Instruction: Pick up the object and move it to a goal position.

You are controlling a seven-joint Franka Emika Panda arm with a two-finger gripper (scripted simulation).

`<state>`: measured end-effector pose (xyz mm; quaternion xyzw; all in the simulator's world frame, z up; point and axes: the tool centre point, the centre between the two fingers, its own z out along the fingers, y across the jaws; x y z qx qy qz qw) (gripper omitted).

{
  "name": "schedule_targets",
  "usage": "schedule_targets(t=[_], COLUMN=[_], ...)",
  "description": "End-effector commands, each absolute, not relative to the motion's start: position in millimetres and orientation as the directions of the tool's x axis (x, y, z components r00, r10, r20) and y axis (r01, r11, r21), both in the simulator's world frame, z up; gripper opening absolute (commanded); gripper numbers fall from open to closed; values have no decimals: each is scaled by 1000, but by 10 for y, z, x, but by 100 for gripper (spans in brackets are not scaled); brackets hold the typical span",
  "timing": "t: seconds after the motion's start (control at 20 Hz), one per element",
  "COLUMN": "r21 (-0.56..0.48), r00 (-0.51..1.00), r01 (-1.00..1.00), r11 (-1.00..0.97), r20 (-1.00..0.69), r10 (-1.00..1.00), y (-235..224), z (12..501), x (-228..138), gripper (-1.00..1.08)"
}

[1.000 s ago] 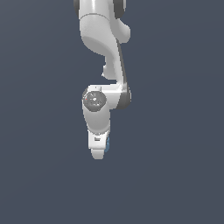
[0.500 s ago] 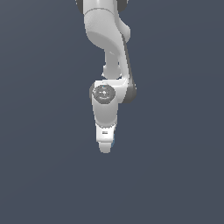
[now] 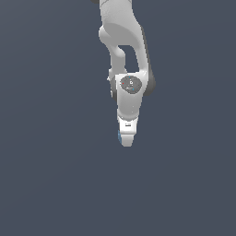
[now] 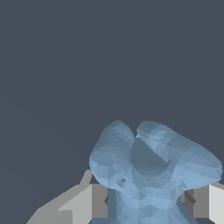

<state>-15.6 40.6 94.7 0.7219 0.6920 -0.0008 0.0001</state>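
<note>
The blue piece (image 4: 151,175) sits between the two fingers of the claw (image 4: 148,205), which pinch it at its narrow middle — the pale finger pads (image 4: 87,201) press in from either side while two rounded lobes bulge out past them. In the exterior view only a sliver of the piece (image 3: 119,136) shows, at the left edge of the claw (image 3: 126,138), just above the fingertips; the arm (image 3: 124,41) hangs down from the far top of the scene over a plain dark floor (image 3: 46,184). Whether the piece is lifted clear of the floor is hard to say, since nothing casts a shadow.

The piece looks small and light, and probably rigid, so its weight should be no trouble. Its lumpy, curved surface is the concern — rounded lobes could roll or slip between flat pads. The waist where the lobes meet seems the soundest hold, and that is where the fingers close now.
</note>
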Motion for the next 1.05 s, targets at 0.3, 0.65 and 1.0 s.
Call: schedule_targets(t=[0.3,0.65,1.0], r21=[0,0,0], r00=[42,42,42], r01=[999,999,999], r11=[-42,-42,-42], r20=[-2,-2,-1], r10=[999,999,999], y=[1075,1490,1647], z=[1052,1117,1145], x=[-737,-1076,-1194], gripper=[-100,-100,-100])
